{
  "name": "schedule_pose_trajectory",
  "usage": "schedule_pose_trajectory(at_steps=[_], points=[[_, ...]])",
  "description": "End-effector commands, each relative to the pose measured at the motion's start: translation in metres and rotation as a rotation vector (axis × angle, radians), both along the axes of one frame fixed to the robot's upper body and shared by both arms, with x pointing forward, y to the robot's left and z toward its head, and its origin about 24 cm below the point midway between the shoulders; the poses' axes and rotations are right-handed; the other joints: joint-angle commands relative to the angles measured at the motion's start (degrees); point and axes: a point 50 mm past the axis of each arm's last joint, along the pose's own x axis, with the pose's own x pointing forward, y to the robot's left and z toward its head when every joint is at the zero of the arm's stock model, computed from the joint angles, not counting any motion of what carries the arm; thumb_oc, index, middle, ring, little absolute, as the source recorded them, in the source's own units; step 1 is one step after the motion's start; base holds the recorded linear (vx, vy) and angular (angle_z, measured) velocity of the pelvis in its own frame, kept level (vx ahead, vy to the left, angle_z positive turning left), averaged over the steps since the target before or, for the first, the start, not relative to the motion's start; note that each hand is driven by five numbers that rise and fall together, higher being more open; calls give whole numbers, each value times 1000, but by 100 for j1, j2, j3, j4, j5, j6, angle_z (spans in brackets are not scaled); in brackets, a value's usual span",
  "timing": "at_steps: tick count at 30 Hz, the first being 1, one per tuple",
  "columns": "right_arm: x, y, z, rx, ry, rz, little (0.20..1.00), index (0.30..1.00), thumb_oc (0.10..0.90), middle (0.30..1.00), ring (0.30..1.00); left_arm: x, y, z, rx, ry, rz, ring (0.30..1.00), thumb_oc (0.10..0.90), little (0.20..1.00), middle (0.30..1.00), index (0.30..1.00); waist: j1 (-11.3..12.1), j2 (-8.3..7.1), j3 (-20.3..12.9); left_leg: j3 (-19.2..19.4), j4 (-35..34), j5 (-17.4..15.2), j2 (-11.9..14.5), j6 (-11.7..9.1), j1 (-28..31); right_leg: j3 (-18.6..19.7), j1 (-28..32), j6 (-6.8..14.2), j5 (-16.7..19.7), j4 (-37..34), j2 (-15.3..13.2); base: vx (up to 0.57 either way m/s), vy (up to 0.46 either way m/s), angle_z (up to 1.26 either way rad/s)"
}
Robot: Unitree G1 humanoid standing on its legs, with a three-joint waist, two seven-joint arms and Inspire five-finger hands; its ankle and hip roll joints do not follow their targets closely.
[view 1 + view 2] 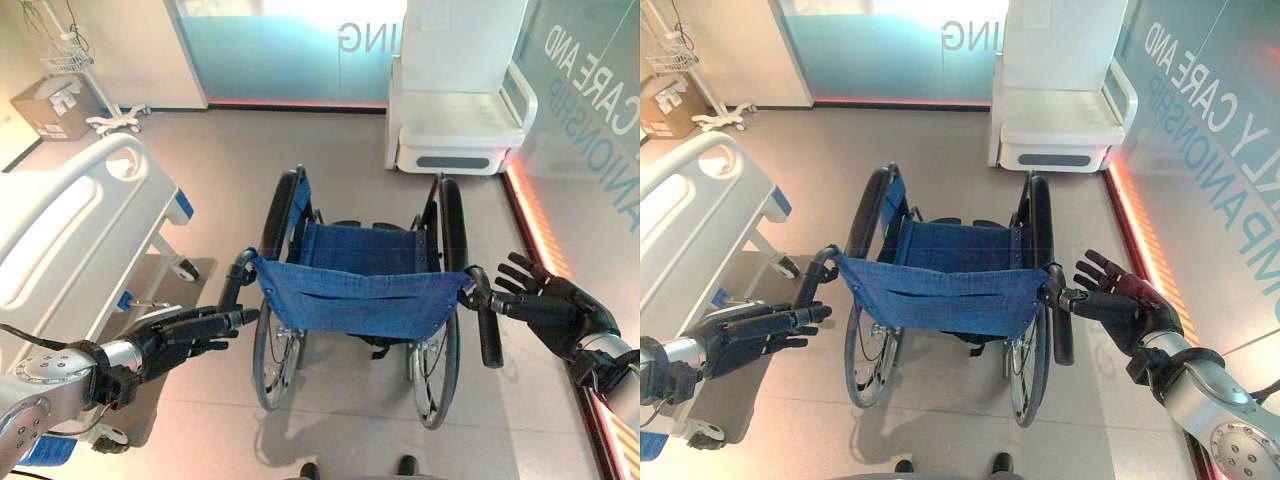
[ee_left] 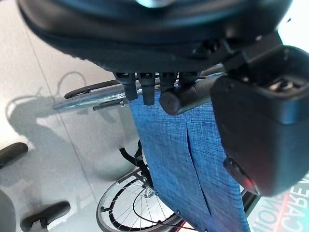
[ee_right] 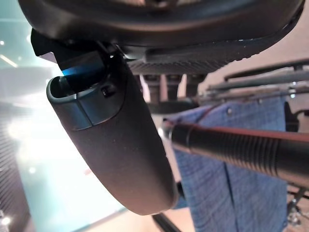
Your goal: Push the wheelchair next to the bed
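Bed cropped (left edge)

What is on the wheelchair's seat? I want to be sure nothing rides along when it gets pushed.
The wheelchair seat's far part shows bare blue cloth with nothing on it. The blue backrest covers its near part, so that stretch cannot be checked.

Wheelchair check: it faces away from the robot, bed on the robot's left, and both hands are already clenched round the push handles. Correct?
Not quite. The wheelchair and bed are as stated, but the left hand and right hand are open beside the push handles, fingers straight, as the left eye view shows.
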Motion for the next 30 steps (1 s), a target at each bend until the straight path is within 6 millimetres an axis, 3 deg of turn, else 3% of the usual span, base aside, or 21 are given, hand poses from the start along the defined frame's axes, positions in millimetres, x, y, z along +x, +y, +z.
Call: schedule_pose_trajectory(at_steps=[1, 18, 25, 26, 27, 28, 30], points=[[25, 7, 50, -39, -236, 32, 900, 900, 800, 900, 900, 30, -13, 40, -90, -238, -21, 900, 800, 900, 900, 900, -283, 84, -71, 359, 19, -20, 5, -108, -87, 32, 245, 236, -140, 8, -149, 0, 0, 0], [37, 14, 32, -28, -201, 24, 900, 900, 800, 900, 900, 61, -30, 51, -380, -436, 118, 900, 800, 900, 900, 900, -368, 55, -39, 409, 19, -2, 13, -101, -108, 134, 221, 189, -160, 8, -131, 7, 0, -2], [39, 18, 26, -22, -190, 19, 900, 900, 800, 900, 900, 67, -37, 57, -398, -515, 87, 900, 800, 900, 900, 900, -397, 37, -2, 452, 19, 20, 28, -100, -102, 175, 214, 167, -155, 8, -113, 15, -7, -2], [39, 18, 25, -21, -189, 18, 900, 900, 800, 900, 900, 67, -38, 58, -408, -516, 71, 578, 585, 578, 578, 578, -404, 39, 2, 453, 19, 18, 25, -97, -101, 187, 212, 163, -156, 8, -110, 0, 0, 0], [39, 18, 25, -21, -189, 17, 900, 900, 800, 900, 900, 67, -39, 58, -412, -516, 66, 495, 530, 495, 495, 495, -404, 39, 3, 454, 19, 17, 24, -96, -100, 190, 211, 162, -156, 8, -109, 0, 0, 0], [39, 18, 24, -20, -188, 16, 900, 900, 800, 900, 900, 66, -40, 58, -426, -515, 46, 300, 400, 300, 300, 300, -405, 40, 5, 451, 19, 16, 23, -95, -102, 199, 206, 158, -155, 8, -108, 0, 0, 0], [39, 18, 24, -19, -185, 15, 900, 900, 800, 900, 900, 65, -43, 58, -425, -521, 11, 300, 400, 300, 300, 300, -409, 42, 11, 455, 19, 14, 21, -92, -101, 210, 201, 156, -154, 11, -104, 0, 0, 0]])
